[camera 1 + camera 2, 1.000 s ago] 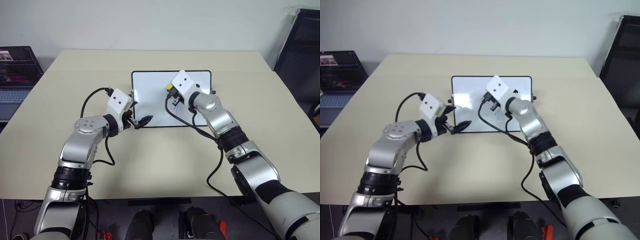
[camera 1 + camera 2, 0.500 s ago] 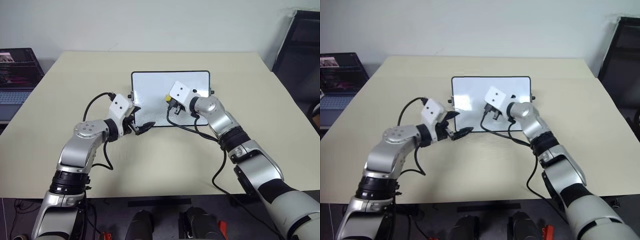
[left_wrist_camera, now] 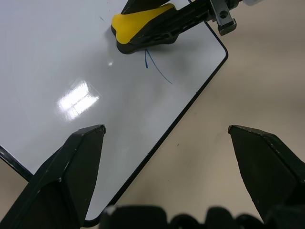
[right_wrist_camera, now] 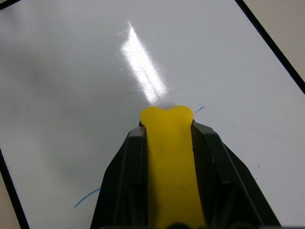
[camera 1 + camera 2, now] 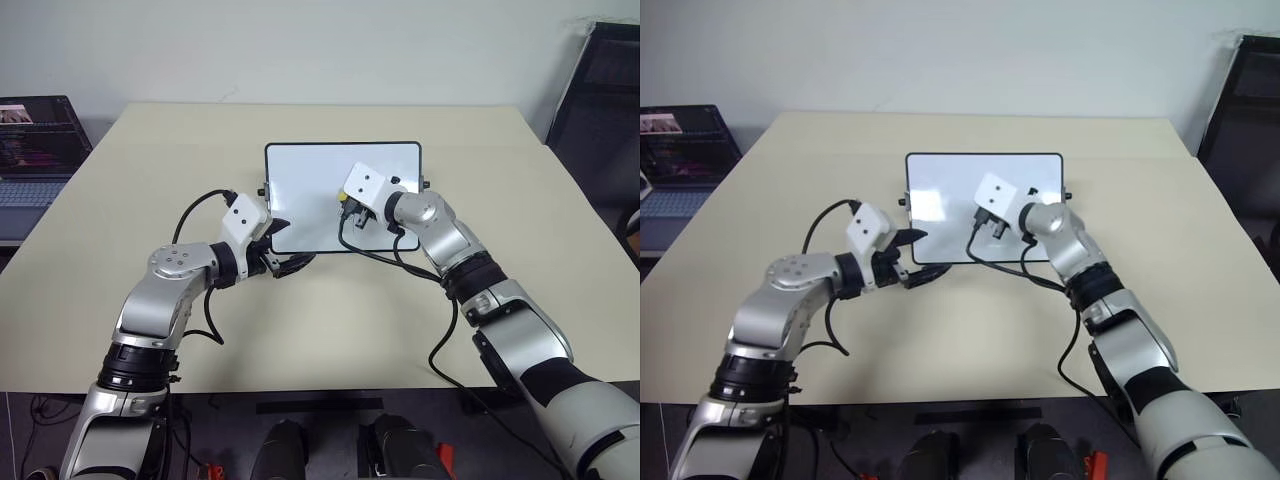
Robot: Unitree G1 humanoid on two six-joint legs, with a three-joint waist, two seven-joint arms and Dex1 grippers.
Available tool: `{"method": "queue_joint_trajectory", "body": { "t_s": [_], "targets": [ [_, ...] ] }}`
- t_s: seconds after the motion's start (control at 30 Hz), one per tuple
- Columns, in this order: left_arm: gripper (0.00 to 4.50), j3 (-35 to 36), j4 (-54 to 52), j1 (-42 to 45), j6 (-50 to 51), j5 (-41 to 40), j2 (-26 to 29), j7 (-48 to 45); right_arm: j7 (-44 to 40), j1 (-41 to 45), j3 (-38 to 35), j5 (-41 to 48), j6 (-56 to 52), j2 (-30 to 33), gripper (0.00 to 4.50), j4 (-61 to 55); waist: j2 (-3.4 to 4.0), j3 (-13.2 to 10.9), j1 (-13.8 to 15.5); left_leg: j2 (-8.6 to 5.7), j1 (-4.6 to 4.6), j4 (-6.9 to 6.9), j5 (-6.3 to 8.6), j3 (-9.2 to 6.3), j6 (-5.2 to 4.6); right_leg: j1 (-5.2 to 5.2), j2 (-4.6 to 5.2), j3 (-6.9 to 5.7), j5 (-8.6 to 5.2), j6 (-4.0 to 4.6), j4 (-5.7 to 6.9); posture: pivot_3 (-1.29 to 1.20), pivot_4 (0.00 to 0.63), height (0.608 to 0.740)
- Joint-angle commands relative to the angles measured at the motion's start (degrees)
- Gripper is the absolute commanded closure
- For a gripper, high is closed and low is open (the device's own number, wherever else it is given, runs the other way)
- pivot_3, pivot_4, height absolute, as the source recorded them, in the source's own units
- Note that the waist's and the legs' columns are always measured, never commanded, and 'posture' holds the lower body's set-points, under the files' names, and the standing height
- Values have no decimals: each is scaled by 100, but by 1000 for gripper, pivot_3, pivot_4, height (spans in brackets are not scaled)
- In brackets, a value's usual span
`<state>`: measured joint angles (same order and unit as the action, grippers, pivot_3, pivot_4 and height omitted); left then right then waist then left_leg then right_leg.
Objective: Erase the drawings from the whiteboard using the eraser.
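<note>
The whiteboard [image 5: 310,175] lies flat at the middle of the table. My right gripper [image 5: 344,203] is shut on the yellow eraser [image 4: 169,157], which presses on the board's near middle part. Thin blue strokes of the drawings [image 3: 157,71] remain beside the eraser [image 3: 143,24], and another stroke [image 4: 86,198] shows near the board's edge. My left gripper [image 5: 288,262] stands open with nothing in it, just off the board's near left corner. Its two fingertips [image 3: 81,152] are spread wide over the board's edge and the table.
The beige table [image 5: 150,180] has bare room on all sides of the board. A laptop [image 5: 30,150] sits off the table's left edge. A dark chair [image 5: 600,80] stands at the far right.
My right wrist has turned and the eraser has slid a little toward the board's near edge. My left gripper has drawn slightly back, from over the board's near edge to just off it.
</note>
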<state>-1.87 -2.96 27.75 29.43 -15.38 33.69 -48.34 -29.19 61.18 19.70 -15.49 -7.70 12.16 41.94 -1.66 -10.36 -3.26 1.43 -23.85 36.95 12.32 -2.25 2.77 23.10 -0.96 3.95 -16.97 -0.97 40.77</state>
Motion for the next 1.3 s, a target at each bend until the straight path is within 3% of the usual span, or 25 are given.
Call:
{"method": "queue_joint_trajectory", "body": {
  "t_s": [0.03,0.37,0.63,0.83,1.07,1.3],
  "targets": [
    [0,84,-232,27,-135,-60,73,-49,531,214,-204,-153,10,136,3545,365,0,0,2,0,0,1,-1,0,-1,0,0,2,0,0,1,0,150,740],
    [0,85,-208,-9,-190,-52,79,-75,-650,-211,168,-103,-282,190,3545,-230,-2,1,-4,-1,1,-1,-5,3,-6,0,0,4,1,-2,-1,0,150,740],
    [0,68,-205,5,-192,-49,62,-77,785,313,-213,-208,274,-1,3545,289,-1,0,-36,2,5,0,-8,4,-9,3,-3,8,1,-2,4,0,150,740],
    [0,63,-233,7,-170,-53,58,-68,784,436,-136,-236,360,-25,3545,679,-1,0,-33,1,1,-9,-7,7,-8,5,-2,10,2,0,-3,0,150,740],
    [0,59,-265,3,-155,-52,60,-57,-204,109,76,-169,129,-21,3545,234,-1,0,-47,2,4,-9,-7,4,-8,4,-3,7,2,0,-1,0,150,740],
    [0,41,-288,14,-141,-49,55,-50,1050,673,-193,-274,665,-327,3545,882,0,0,-133,3,3,-8,-8,2,-8,6,-3,10,2,0,0,0,150,740]
  ]
}}
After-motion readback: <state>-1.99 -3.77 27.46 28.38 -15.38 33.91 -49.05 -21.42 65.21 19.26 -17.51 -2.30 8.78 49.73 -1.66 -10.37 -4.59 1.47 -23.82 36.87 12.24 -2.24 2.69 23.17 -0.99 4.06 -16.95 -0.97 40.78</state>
